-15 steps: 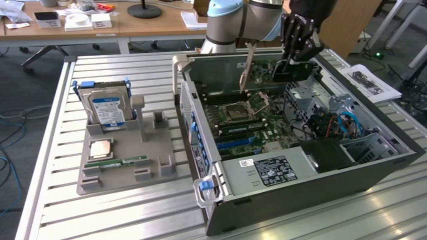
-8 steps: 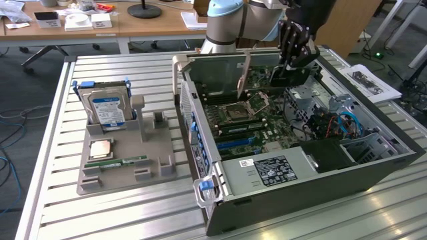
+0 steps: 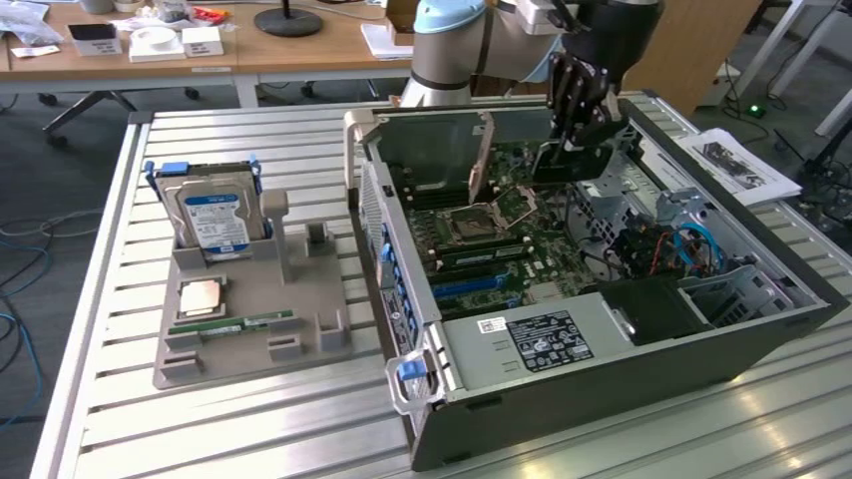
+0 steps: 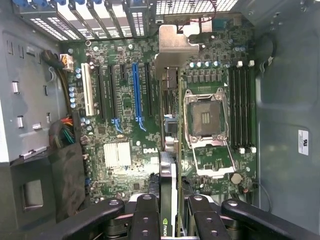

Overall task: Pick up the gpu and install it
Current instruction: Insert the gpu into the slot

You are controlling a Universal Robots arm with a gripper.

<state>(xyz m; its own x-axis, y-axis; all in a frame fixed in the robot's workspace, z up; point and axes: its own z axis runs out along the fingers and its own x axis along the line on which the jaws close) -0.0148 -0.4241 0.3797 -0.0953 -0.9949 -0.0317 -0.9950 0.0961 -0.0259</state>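
Wrist view: the pincer [image 4: 171,207] is clenched on the gpu [image 4: 168,172], which hangs edge-on above the motherboard [image 4: 120,155], between the blue slot [image 4: 136,95] and the CPU socket [image 4: 205,117]. If the card is misaligned with a slot, pressing down could jam it or scrape the socket. Its silver bracket [image 4: 172,45] might snag the case [image 4: 285,75].

Only a couple of readable bits: "DELL" in white on the motherboard [image 4: 125,125], right by the silver heatsink [image 4: 117,154]. The gpu [image 4: 167,200] has the Nvidia eye logo. The white sticker [image 4: 303,142] is too small to read.
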